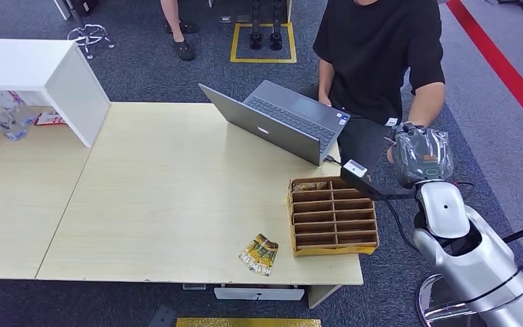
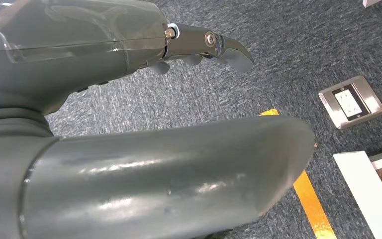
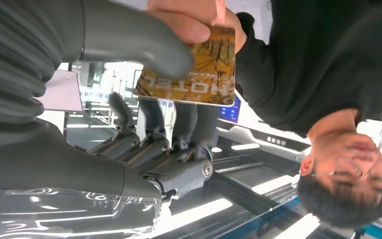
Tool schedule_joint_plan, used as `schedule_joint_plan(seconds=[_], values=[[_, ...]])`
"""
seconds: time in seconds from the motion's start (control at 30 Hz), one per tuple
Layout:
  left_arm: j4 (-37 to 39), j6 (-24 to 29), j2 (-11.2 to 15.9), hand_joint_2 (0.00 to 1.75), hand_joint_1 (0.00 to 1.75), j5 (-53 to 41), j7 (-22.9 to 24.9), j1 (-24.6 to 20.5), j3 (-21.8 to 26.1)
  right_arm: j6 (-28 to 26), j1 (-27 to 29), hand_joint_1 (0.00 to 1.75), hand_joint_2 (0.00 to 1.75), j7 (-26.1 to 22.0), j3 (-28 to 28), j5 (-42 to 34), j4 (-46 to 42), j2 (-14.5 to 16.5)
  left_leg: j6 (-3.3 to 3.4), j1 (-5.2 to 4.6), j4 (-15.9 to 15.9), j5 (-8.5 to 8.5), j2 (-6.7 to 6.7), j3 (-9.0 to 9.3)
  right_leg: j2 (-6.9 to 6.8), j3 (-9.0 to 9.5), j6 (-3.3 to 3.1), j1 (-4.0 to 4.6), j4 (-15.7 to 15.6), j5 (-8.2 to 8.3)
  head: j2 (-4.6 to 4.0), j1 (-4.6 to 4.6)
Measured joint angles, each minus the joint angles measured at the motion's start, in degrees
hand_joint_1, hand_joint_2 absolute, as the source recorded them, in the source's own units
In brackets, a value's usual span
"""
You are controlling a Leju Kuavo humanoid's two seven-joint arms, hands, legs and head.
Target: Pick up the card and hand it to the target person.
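My right hand (image 1: 422, 155) is raised beside the table's right end, close to the forearm of a seated person in a black shirt (image 1: 381, 54). In the right wrist view the hand (image 3: 104, 149) is open at a yellow-brown printed card (image 3: 199, 74), thumb on its face and fingers (image 3: 149, 144) spread below it. The person's fingers (image 3: 189, 17) pinch the same card at its far edge. My left hand (image 2: 129, 149) hangs over grey carpet, fingers apart and holding nothing.
An open grey laptop (image 1: 279, 119) stands in front of the person. A wooden compartment box (image 1: 334, 214) sits at the table's right front, with a yellow packet (image 1: 259, 254) beside it. A white shelf (image 1: 41, 68) stands at the back left. A floor socket (image 2: 350, 102) lies below my left hand.
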Motion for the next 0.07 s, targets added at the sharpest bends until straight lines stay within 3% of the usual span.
schedule_joint_plan(seconds=[0.07], values=[[0.0,0.0,0.0,0.00,0.00,0.0,0.0,0.0,0.0,0.4,0.1,0.00,1.75,0.0,0.0,0.1,0.5,0.0,0.00,0.00,0.0,0.00,0.00,0.00,0.00,0.00,0.00,0.00,0.0,0.00,0.00,0.00]])
